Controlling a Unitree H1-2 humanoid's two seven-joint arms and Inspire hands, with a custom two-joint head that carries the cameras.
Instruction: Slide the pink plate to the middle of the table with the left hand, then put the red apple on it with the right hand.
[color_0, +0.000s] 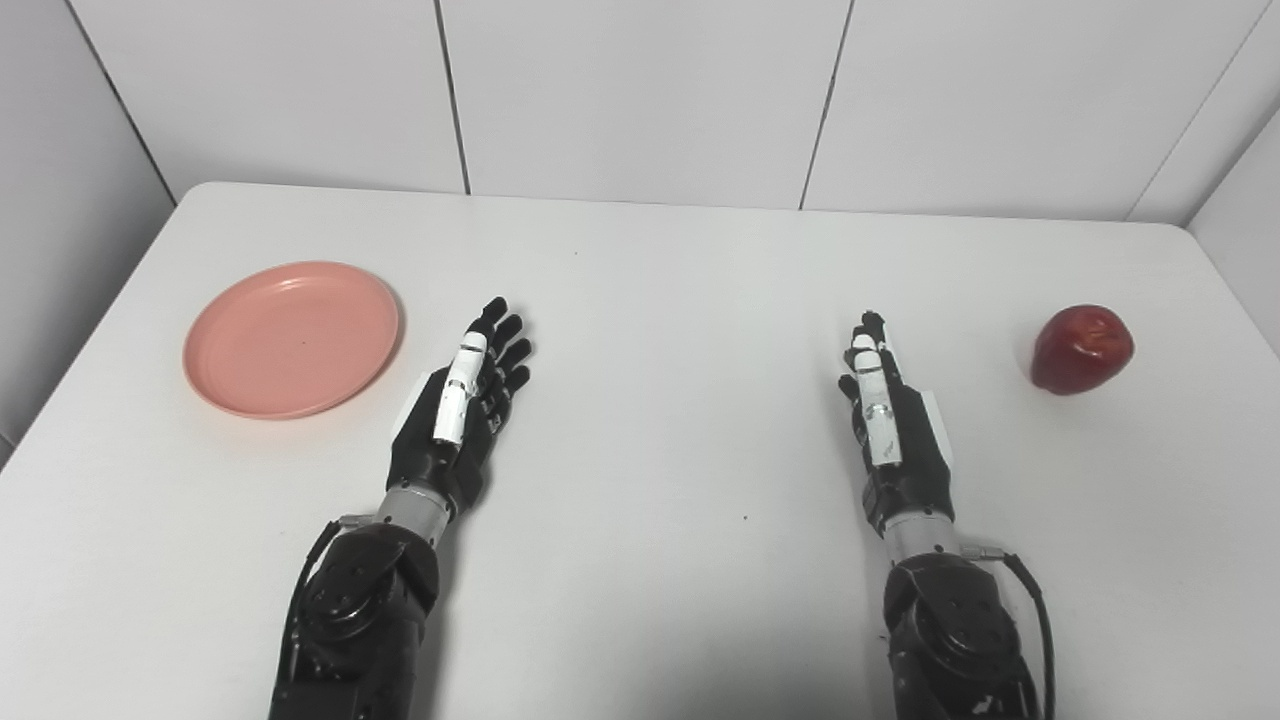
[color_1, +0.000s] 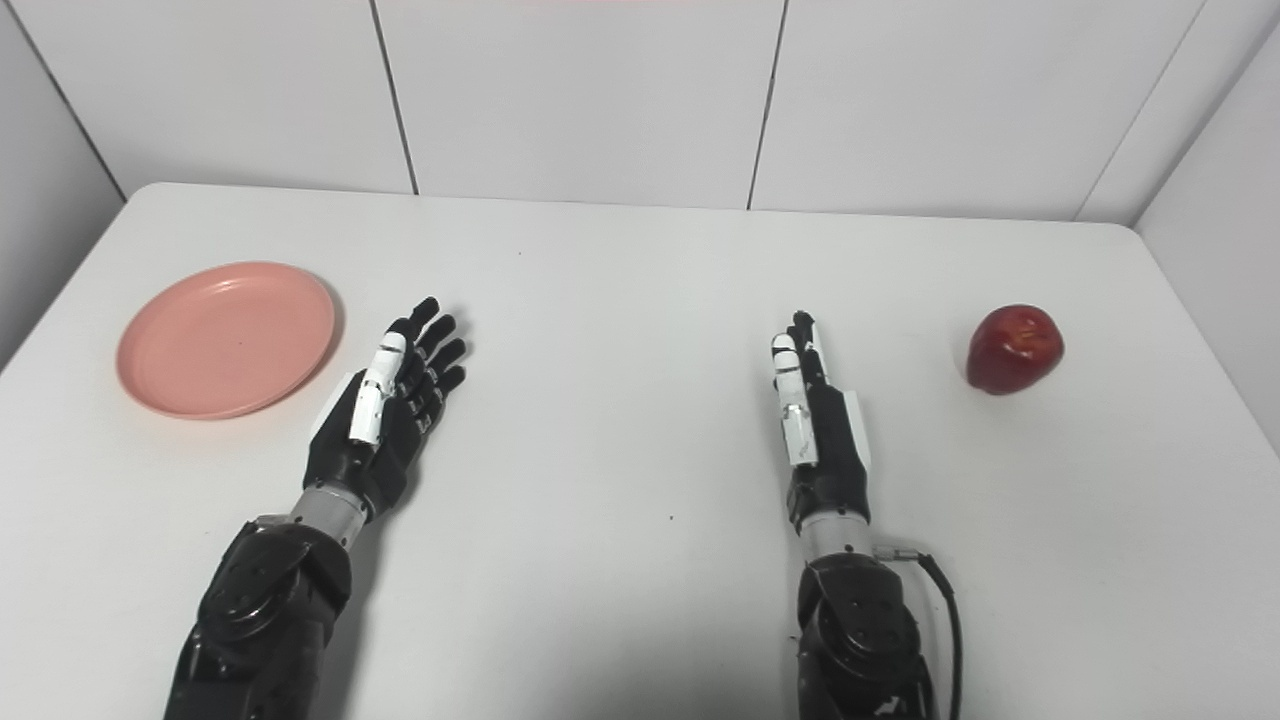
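A round pink plate (color_0: 291, 338) lies flat on the left part of the white table (color_0: 650, 300), with nothing on it. My left hand (color_0: 465, 405) rests just right of the plate, fingers stretched forward and spread, holding nothing and not touching the rim. A red apple (color_0: 1082, 349) stands on the table at the far right. My right hand (color_0: 885, 420) lies edge-up to the left of the apple, well apart from it, fingers straight and empty.
White wall panels (color_0: 640, 90) rise behind the table's far edge. The table's side edges run close to the plate on the left and the apple on the right. Bare tabletop lies between the two hands.
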